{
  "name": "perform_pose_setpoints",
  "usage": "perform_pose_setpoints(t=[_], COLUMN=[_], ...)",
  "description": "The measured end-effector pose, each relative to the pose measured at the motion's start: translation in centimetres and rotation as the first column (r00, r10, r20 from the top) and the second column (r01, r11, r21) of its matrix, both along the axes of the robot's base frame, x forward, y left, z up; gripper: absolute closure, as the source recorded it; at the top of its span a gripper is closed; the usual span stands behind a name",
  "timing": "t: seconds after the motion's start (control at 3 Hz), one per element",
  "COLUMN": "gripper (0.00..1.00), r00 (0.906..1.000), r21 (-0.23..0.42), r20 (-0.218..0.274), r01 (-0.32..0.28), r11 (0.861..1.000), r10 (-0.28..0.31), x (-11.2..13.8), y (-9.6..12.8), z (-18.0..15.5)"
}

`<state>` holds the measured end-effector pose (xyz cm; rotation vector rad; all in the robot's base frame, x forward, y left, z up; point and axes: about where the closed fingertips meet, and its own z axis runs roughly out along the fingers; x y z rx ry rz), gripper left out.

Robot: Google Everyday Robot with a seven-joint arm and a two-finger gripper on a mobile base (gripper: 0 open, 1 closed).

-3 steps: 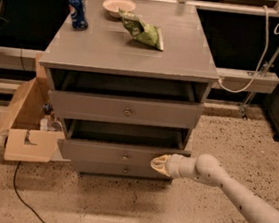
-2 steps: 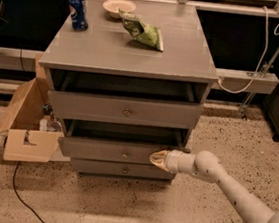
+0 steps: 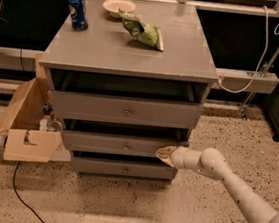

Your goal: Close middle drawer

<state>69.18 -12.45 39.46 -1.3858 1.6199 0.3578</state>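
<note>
The grey cabinet (image 3: 131,52) has three drawers. The middle drawer (image 3: 105,143), with a small brass knob (image 3: 125,145) at its centre, stands only slightly out, a dark gap above its front. My gripper (image 3: 164,153), on a long white arm coming from the lower right, presses against the right end of that drawer's front. The top drawer (image 3: 124,109) stands pulled out a little. The bottom drawer (image 3: 123,169) sits below, further out.
On the cabinet top are a blue soda can (image 3: 78,11), a small bowl (image 3: 118,6) and a green chip bag (image 3: 142,31). An open cardboard box (image 3: 27,126) stands on the floor at the cabinet's left. A black cable (image 3: 21,195) runs over the floor.
The middle drawer has slid inward, pushed by my gripper, which moved with it toward the cabinet. The gap above the drawer front is narrower.
</note>
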Motion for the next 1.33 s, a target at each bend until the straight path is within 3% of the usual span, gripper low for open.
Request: perform_pose_setpoints(t=[1.0,1.33], gripper=[1.00,1.00], r00=[0.9994,0.9986], r21=[0.009,0.050], r20=[0.033,0.052], r01=[0.002,-0.003], r11=[1.000,0.999], r10=[-0.002,0.001], x=[3.3,1.8], y=[-0.3,-1.4], z=[0.3,2.6])
